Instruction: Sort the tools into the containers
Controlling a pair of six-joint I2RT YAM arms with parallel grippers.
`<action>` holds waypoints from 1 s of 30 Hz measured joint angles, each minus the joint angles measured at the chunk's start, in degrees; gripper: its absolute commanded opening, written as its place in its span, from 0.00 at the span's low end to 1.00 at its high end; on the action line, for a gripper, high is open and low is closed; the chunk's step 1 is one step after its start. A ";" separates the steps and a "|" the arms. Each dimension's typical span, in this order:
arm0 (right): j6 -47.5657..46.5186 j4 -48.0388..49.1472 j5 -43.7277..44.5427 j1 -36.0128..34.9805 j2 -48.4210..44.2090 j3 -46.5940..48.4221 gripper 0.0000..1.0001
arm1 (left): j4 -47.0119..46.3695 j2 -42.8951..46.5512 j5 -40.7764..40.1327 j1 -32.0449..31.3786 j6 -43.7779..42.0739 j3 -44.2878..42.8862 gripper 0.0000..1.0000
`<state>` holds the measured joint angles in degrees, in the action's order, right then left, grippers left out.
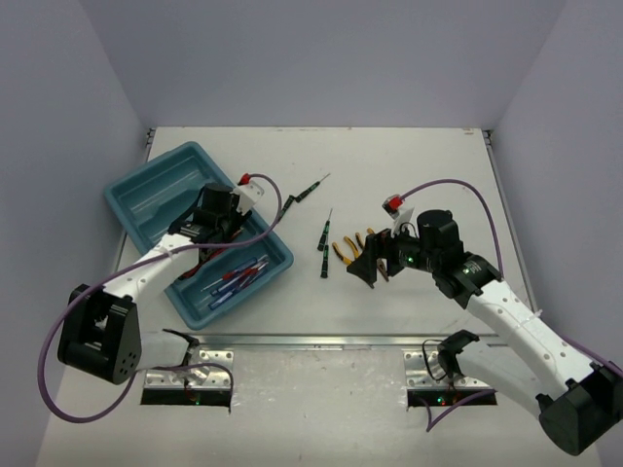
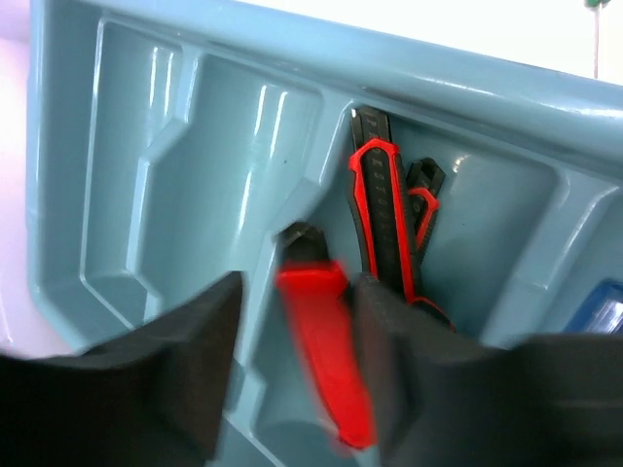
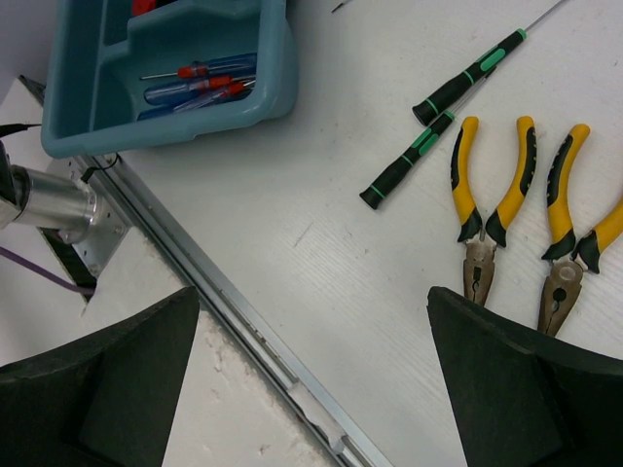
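Note:
The teal tray [image 1: 146, 175] lies at the left. My left gripper [image 1: 216, 229] hovers over it with its jaws apart. In the left wrist view a blurred red-handled cutter [image 2: 326, 360] lies loose between the fingers [image 2: 185, 370] in a tray compartment [image 2: 195, 146]. It is next to two more red-handled cutters [image 2: 384, 214]. Blue-handled screwdrivers [image 1: 238, 277] lie in the nearest compartment. My right gripper [image 1: 368, 265] is open and empty above the table, beside the yellow-handled pliers [image 3: 492, 185]. Black-green screwdrivers [image 3: 467, 73] lie beyond them.
Two more black-green screwdrivers lie farther back on the table. A metal rail [image 3: 243, 321] runs along the table's near edge. White walls enclose the table on three sides. The tray's two far compartments [image 1: 161, 199] hold nothing I can see.

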<state>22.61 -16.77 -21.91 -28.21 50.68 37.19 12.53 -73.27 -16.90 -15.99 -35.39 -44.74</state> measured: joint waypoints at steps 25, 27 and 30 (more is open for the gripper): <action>18.15 -10.17 26.94 -9.56 29.37 17.87 0.69 | 18.51 14.31 2.01 0.22 53.69 -12.95 1.00; 19.31 -11.13 28.40 -12.06 33.84 21.81 0.64 | 19.09 18.17 2.77 0.22 55.32 -10.00 1.00; 21.19 -11.69 30.14 -14.29 42.03 26.66 0.59 | 19.01 22.19 4.10 0.22 56.25 -7.63 1.00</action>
<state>43.80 -28.46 8.23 -42.49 92.71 63.85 31.54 -51.08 -12.79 -15.77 20.86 -52.37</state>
